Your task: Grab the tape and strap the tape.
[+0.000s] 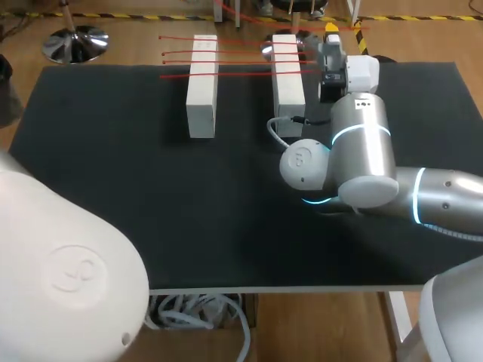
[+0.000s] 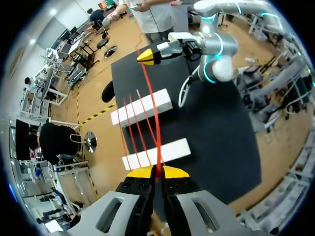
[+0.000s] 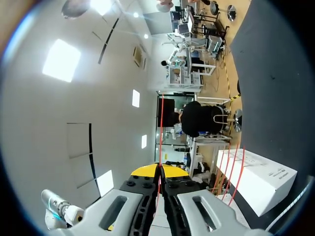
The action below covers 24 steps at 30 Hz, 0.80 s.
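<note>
Several strands of thin red tape (image 1: pixel 234 56) run across two white blocks, the left block (image 1: pixel 202 83) and the right block (image 1: pixel 287 75), at the back of the black table (image 1: pixel 113 188). My right gripper (image 1: pixel 332 32) sits just past the right block, at the table's far edge. In its own view the right gripper (image 3: pixel 160 169) is shut on a red strand (image 3: pixel 161 128) that runs straight ahead. My left gripper (image 2: pixel 157 172) is shut on the taut tape (image 2: pixel 153 118), which passes over both blocks (image 2: pixel 142 107) to the right gripper (image 2: pixel 150 56). The left gripper does not show in the head view.
My right arm's bulky elbow (image 1: pixel 343 162) hangs over the table's right middle, with a grey cable (image 1: pixel 278 130) looping beside the right block. My left arm's white casing (image 1: pixel 60 264) covers the front left corner.
</note>
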### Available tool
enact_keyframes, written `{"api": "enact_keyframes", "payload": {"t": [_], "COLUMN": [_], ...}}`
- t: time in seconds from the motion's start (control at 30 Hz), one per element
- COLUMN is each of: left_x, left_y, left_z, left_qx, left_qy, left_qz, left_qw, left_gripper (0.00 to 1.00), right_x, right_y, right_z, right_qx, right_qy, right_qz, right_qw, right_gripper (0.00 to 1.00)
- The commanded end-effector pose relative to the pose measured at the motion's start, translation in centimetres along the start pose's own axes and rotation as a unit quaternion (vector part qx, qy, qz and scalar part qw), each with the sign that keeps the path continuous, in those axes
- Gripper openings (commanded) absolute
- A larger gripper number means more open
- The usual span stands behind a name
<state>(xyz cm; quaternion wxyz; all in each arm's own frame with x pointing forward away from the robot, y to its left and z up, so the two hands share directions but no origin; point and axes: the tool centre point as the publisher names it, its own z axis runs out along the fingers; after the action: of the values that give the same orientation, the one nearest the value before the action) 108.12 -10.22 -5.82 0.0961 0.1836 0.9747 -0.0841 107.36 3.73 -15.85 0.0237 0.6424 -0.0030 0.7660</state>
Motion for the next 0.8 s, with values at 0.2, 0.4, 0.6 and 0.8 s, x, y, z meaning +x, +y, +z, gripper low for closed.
{"api": "enact_keyframes", "payload": {"t": [0.2,0.4,0.6,0.8], "left_x": [-1.2,-1.4,-1.3,-1.2], "left_y": [-3.0,-4.0,-3.8,-2.7], "left_z": [-2.4,-1.4,1.2,2.0], "left_qx": [-0.081,-0.102,-0.086,-0.095], "left_qy": [0.033,0.091,0.147,0.155], "left_qz": [0.051,0.097,0.082,0.019], "left_qw": [0.995,0.986,0.982,0.983], "left_gripper": [0.0,0.0,0.0,0.0], "right_x": [0.2,0.2,0.2,0.2], "right_y": [0.0,0.0,0.0,0.0], "right_z": [0.1,0.1,0.1,0.1], "right_qx": [0.0,0.0,0.0,0.0], "right_qy": [-0.003,-0.003,-0.003,-0.003], "right_qz": [-0.001,-0.001,-0.001,-0.001], "right_qw": [1.0,1.0,1.0,1.0], "right_gripper": [0.0,0.0,0.0,0.0]}}
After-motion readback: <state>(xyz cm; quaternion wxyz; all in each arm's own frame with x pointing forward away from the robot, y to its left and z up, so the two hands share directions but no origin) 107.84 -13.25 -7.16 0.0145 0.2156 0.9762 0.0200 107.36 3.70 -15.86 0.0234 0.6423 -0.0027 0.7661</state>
